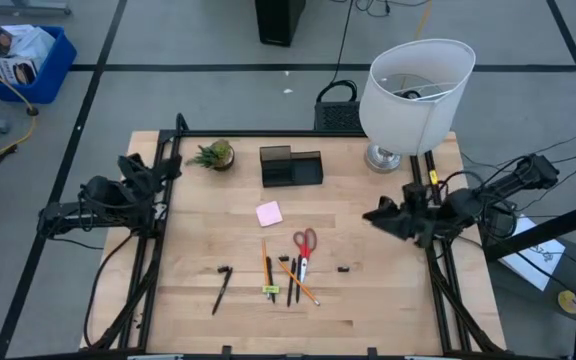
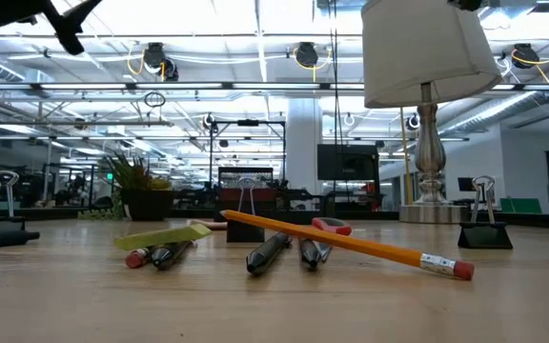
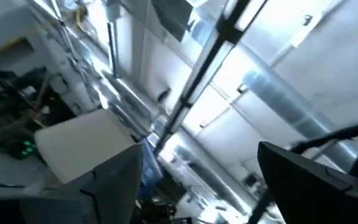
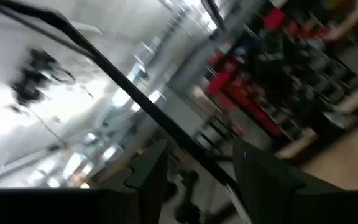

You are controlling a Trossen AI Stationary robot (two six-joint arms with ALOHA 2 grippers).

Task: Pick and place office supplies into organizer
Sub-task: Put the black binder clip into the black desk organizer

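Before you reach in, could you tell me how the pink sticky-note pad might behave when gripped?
The pink sticky-note pad lies flat on the table, so little edge is probably exposed to pinch. It looks light and may slide if nudged. Loose top sheets could flex.

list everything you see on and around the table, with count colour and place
organizer: 1, dark translucent, table's far middle
plant: 1, green, left of organizer
lamp: 1, white shade, far right corner
sticky-note pad: 1, pink, table centre
scissors: 1, red handles, near centre
pencils: 2, orange, near middle, among pens
pens: 4, black, one alone at near left
blue bin: 1, floor, far left
left gripper: raised at left edge, open
right gripper: raised at right edge, open
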